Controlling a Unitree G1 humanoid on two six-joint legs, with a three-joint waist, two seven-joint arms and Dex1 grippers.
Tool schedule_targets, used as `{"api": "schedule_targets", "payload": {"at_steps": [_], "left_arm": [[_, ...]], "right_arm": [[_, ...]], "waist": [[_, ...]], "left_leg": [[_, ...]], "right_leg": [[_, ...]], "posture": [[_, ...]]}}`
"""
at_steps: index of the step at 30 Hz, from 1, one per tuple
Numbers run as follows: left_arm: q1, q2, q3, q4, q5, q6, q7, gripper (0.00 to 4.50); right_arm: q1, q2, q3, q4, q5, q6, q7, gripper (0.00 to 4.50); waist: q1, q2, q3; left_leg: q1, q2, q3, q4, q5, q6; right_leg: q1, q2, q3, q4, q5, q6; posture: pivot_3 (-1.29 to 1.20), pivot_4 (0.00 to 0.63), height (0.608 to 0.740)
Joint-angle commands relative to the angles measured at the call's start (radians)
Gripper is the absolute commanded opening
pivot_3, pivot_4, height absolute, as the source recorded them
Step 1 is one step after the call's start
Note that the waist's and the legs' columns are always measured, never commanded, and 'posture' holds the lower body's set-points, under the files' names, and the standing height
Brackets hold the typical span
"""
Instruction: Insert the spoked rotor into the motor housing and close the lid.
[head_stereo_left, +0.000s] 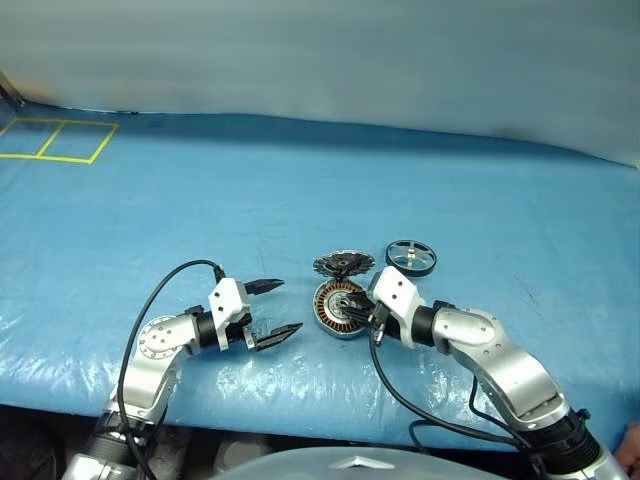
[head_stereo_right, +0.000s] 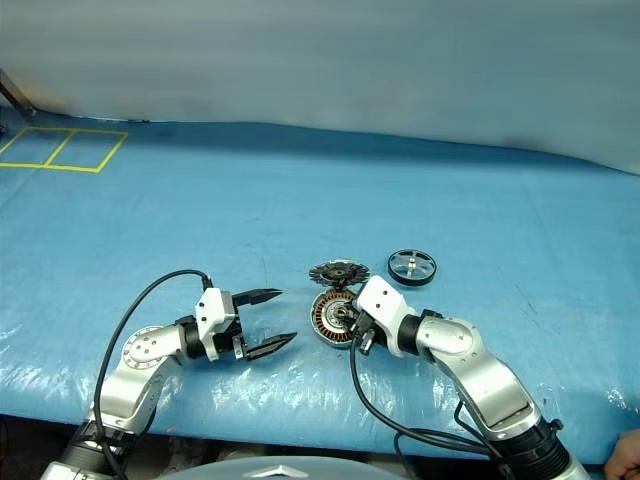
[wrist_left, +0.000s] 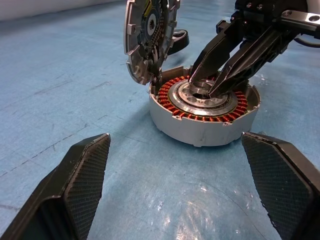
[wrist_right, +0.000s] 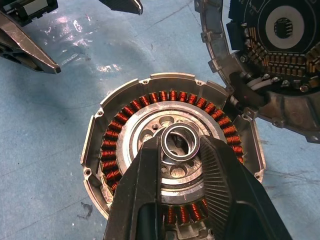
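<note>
Left gripper (head_stereo_left: 272, 312) nearest, at 9 o'clock of the motor housing (head_stereo_left: 340, 309), fingers spread wide, empty. Right gripper (wrist_right: 181, 150) over the housing's hub, pinching a small silver ring (wrist_right: 180, 142) there. Lid (head_stereo_left: 343, 265) stands open at the housing's 12 o'clock. Spoked rotor (head_stereo_left: 411, 256) lies on the blue table cover (head_stereo_left: 200, 200) at 2 o'clock, not yet inserted. Insertion and closing both remain.
</note>
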Motion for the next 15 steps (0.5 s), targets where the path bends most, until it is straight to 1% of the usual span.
{"api": "schedule_targets", "payload": {"at_steps": [1, 10, 15], "left_arm": [[-0.009, -0.001, -0.005, -0.032, 0.0, -0.001, 0.0, 4.5], [-0.009, -0.001, -0.005, -0.033, -0.002, 0.008, 0.009, 4.5], [-0.01, -0.001, -0.004, -0.031, 0.003, 0.01, 0.014, 4.5]], "right_arm": [[0.001, -0.014, -0.006, -0.007, -0.014, -0.009, 0.006, 0.76], [-0.012, 0.008, 0.016, -0.021, 0.008, -0.008, 0.022, 0.76], [-0.021, 0.004, 0.024, -0.008, -0.013, -0.011, 0.023, 0.76]], "waist": [[0.0, 0.0, 0.0], [0.0, 0.0, 0.0], [0.0, 0.0, 0.0]], "left_leg": [[0.0, 0.0, 0.0, 0.0, 0.0, 0.0], [0.0, 0.0, 0.0, 0.0, 0.0, 0.0], [0.0, 0.0, 0.0, 0.0, 0.0, 0.0]], "right_leg": [[0.0, 0.0, 0.0, 0.0, 0.0, 0.0], [0.0, 0.0, 0.0, 0.0, 0.0, 0.0], [0.0, 0.0, 0.0, 0.0, 0.0, 0.0]], "posture": [[0.0, 0.15, 0.74], [0.0, 0.15, 0.74], [0.0, 0.15, 0.74]]}}
